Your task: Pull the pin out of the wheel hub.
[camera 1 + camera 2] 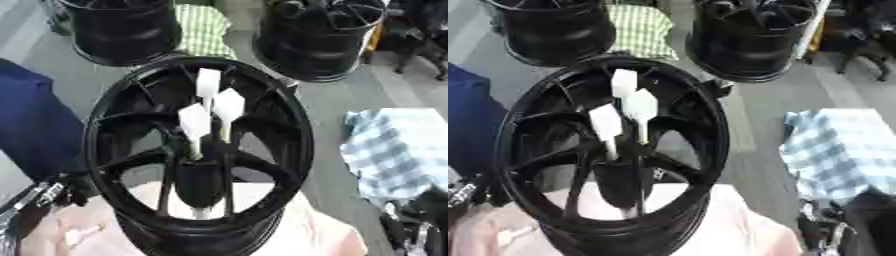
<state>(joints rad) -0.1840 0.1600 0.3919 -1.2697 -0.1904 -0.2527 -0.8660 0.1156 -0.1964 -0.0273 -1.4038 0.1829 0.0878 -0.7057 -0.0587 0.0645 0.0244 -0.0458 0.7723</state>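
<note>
White-headed pins (210,112) stand upright in the centre of the black wheel hub (289,125), shafts pointing away from the camera. Left hand (35,197) and right hand (833,227) sit below the rim on either side; finger positions cannot be made out.

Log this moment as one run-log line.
wheel hub: upright on pink cloth | pins: three white, in hub centre | left hand: lower left, clear of hub | right hand: lower right, idle
</note>
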